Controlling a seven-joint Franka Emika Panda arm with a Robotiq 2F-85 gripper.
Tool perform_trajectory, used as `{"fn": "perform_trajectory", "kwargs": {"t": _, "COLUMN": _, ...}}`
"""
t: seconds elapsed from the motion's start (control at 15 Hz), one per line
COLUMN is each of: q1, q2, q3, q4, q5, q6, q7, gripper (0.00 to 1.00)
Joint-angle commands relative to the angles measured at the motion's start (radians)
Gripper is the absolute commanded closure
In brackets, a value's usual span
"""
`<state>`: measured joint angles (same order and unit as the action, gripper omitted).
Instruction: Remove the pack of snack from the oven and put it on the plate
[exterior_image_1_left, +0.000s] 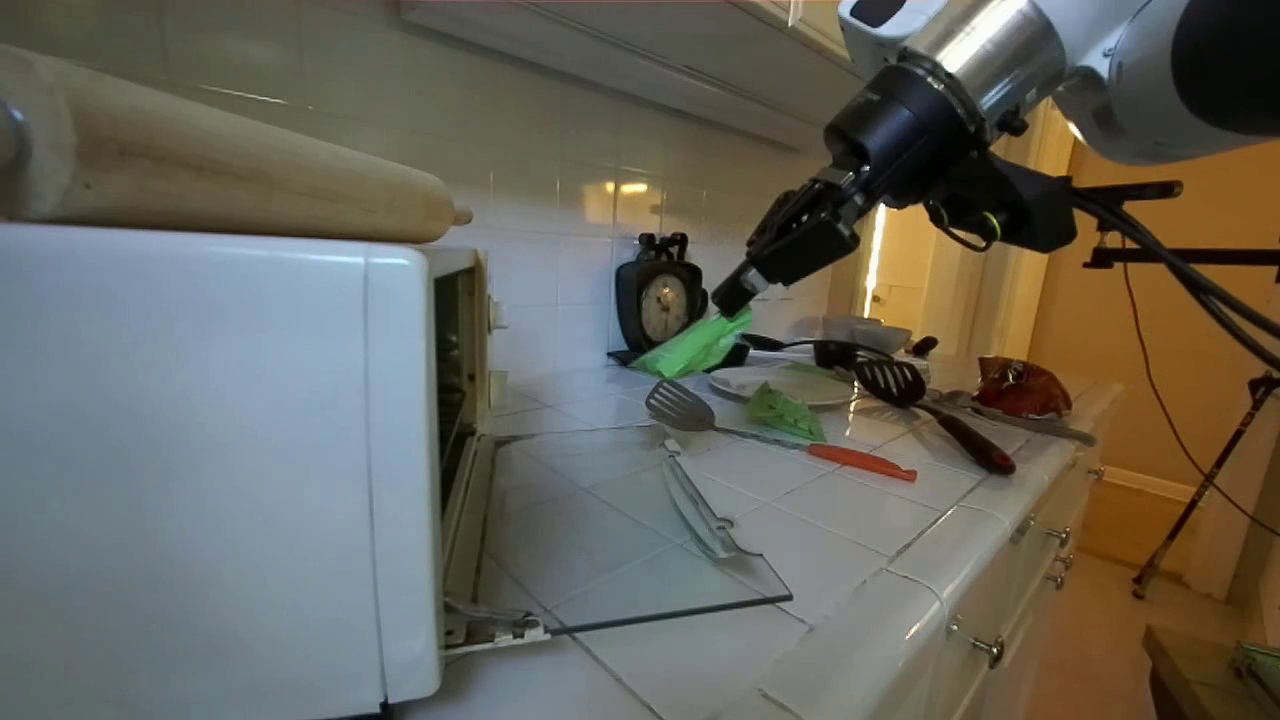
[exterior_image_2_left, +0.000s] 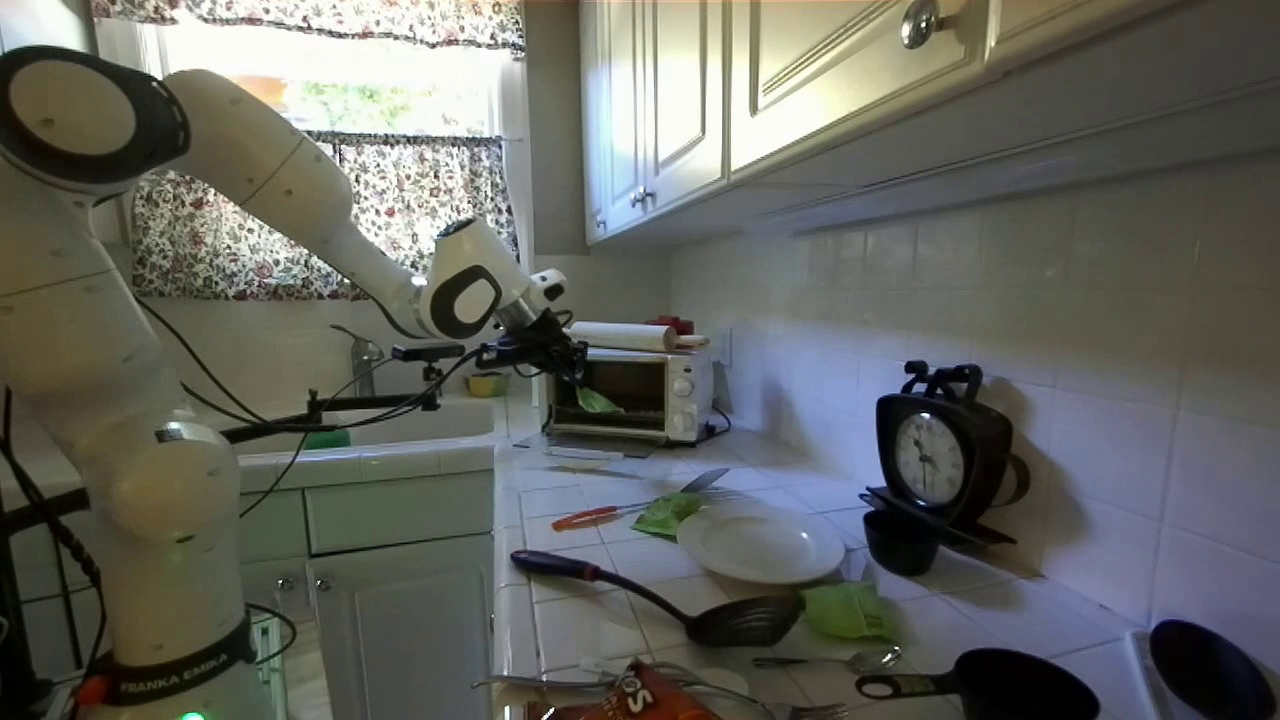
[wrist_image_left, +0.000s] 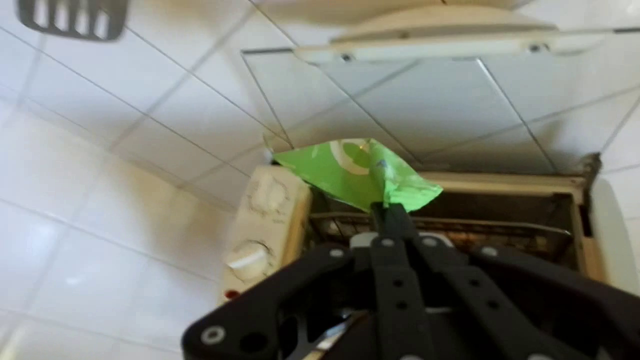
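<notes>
My gripper is shut on a green snack packet and holds it in the air above the counter, outside the oven. In the wrist view the fingertips pinch one edge of the packet, which is creased there. The white oven has its glass door down over the counter; its dark opening shows behind the packet in an exterior view. The white plate lies on the counter, away from the held packet. Two other green packets lie beside it, at its oven side and farther off.
An orange-handled slotted turner lies between door and plate. A black slotted turner, a red snack bag and a black pan lie farther along. A black clock stands by the wall. A rolling pin rests on the oven.
</notes>
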<state>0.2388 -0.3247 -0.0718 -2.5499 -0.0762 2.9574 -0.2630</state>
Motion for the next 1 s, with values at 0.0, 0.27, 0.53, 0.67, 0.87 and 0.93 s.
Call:
{"fn": "perform_trajectory", "kwargs": {"t": 0.0, "q1": -0.237, "q2": -0.097, "q3": 0.086, "q4": -0.041, "q5": -0.161, "q6": -0.111, "q7": 0.155, "gripper": 1.0}}
{"fn": "perform_trajectory", "kwargs": {"t": 0.27, "q1": -0.467, "q2": -0.148, "q3": 0.175, "q4": -0.051, "q5": -0.273, "q6": -0.167, "q7": 0.324, "gripper": 1.0}}
{"fn": "perform_trajectory", "kwargs": {"t": 0.53, "q1": -0.667, "q2": -0.173, "q3": 0.271, "q4": -0.087, "q5": -0.402, "q6": -0.164, "q7": 0.552, "gripper": 1.0}}
{"fn": "perform_trajectory", "kwargs": {"t": 0.67, "q1": -0.773, "q2": -0.187, "q3": 0.323, "q4": -0.116, "q5": -0.487, "q6": -0.131, "q7": 0.681, "gripper": 1.0}}
{"fn": "perform_trajectory", "kwargs": {"t": 0.87, "q1": -0.937, "q2": -0.19, "q3": 0.401, "q4": -0.148, "q5": -0.587, "q6": -0.051, "q7": 0.851, "gripper": 1.0}}
{"fn": "perform_trajectory", "kwargs": {"t": 0.93, "q1": -0.994, "q2": -0.185, "q3": 0.429, "q4": -0.152, "q5": -0.62, "q6": -0.012, "q7": 0.903, "gripper": 1.0}}
